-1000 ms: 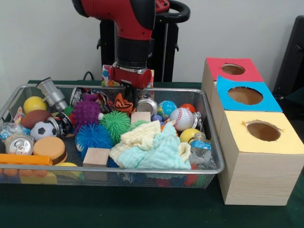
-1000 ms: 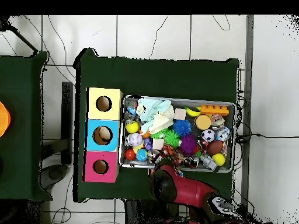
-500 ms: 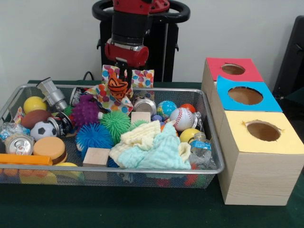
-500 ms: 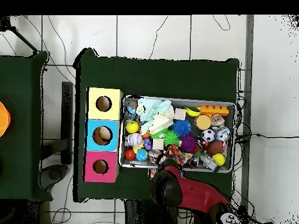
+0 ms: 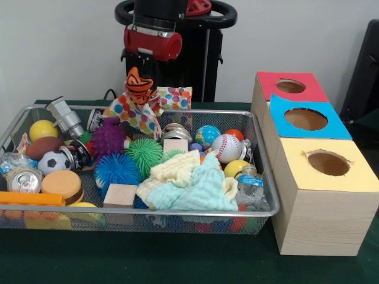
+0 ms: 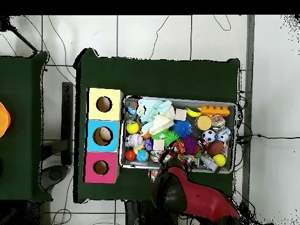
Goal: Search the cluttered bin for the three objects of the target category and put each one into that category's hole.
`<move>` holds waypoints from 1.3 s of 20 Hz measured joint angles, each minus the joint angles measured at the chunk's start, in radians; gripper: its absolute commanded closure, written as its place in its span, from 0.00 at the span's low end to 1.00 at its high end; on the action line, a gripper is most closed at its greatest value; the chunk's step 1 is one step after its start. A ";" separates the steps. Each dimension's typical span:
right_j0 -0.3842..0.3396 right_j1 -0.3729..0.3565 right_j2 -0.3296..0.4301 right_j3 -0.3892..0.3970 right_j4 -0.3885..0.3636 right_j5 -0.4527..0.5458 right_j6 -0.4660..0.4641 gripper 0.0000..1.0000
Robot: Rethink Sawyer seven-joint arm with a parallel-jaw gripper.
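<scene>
The wire mesh bin (image 5: 148,212) is full of toys and shows from above in the overhead view (image 6: 179,98). My gripper (image 5: 141,74) hangs over the bin's far side, shut on the orange toy animal with dark stripes (image 5: 139,84), held clear above the clutter. A polka-dot cloth (image 5: 133,115) trails down from the toy to the bin's far rim. The red-surround hole (image 5: 290,86) tops the farthest box on the right, and it also shows in the overhead view (image 6: 101,167). The orange-brown plush with the pale face is hidden.
Blue-surround (image 5: 306,119) and yellow-surround (image 5: 328,163) holes lie nearer the camera. The bin holds spiky balls (image 5: 144,155), a baseball (image 5: 225,147), a soccer ball (image 5: 54,161), cans (image 5: 22,179), wood blocks (image 5: 120,194) and pale cloths (image 5: 192,183).
The gripper has risen out of the bin with the striped toy in it and drawn back toward the pedestal. The polka-dot cloth came up with the toy.
</scene>
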 measured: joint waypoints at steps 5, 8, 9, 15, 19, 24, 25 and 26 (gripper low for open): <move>-0.019 -0.037 0.014 0.000 0.000 0.027 0.000 1.00; -0.035 -0.054 0.030 0.000 -0.001 0.045 0.000 1.00; -0.042 -0.058 0.037 0.001 -0.001 0.049 0.000 1.00; -0.108 -0.062 0.107 -0.002 -0.020 0.053 0.000 1.00; -0.159 -0.008 0.149 -0.019 -0.047 0.053 0.000 1.00; -0.199 0.087 0.183 -0.054 -0.086 0.053 0.000 1.00; -0.202 0.102 0.187 -0.061 -0.092 0.053 0.000 1.00; -0.204 0.119 0.191 -0.070 -0.099 0.053 0.000 1.00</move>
